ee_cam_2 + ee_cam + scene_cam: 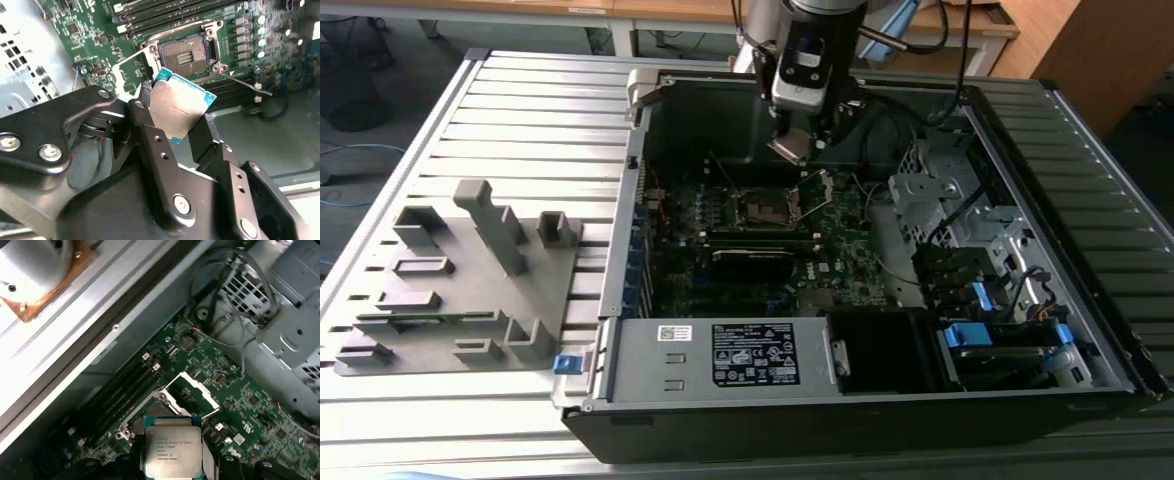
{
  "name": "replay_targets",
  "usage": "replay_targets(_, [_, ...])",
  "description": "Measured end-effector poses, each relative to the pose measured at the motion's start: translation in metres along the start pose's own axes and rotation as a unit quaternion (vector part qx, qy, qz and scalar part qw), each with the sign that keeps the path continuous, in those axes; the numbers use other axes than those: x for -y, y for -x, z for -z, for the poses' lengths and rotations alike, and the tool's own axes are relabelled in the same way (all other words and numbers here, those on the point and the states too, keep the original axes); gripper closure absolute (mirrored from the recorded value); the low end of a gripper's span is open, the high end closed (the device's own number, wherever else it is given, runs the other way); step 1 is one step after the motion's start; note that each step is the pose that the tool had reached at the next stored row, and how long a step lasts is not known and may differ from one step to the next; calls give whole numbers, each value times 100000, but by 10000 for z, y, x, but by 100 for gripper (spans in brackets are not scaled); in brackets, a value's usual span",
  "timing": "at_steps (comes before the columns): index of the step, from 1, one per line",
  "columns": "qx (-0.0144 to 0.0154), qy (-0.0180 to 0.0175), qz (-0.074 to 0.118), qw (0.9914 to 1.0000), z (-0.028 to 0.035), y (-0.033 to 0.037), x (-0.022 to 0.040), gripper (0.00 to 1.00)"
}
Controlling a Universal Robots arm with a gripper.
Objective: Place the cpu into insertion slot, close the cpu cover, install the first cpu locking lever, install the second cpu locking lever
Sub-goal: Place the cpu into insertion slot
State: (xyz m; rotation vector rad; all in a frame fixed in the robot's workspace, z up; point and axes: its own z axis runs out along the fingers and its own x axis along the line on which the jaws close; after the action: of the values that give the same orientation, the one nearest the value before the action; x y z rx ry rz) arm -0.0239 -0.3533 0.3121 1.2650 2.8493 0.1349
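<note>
1. The cpu [184, 100], a flat square chip with a dull silvery-grey metal top, sits tilted, clamped in the black metal pincer [175, 111].
2. The small square dark insertion slot [184, 54], silvery-rimmed, lies uncovered below the pincer, apart from it.

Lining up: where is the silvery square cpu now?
In the second wrist view, the silvery square cpu is clamped in the black gripper, held clear of the dark square insertion slot.
</note>
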Motion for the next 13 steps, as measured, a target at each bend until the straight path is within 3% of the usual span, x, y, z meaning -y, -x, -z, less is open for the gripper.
replay_targets(3, [237,41,-2663,99964,-6,0,1,46])
replay_targets(7, [557,103,-6322,99798,-14,0,2,46])
replay_targets(10, [794,144,-9003,99591,-19,0,2,46])
replay_targets(13, [1034,187,-11756,99301,-25,1,2,46])
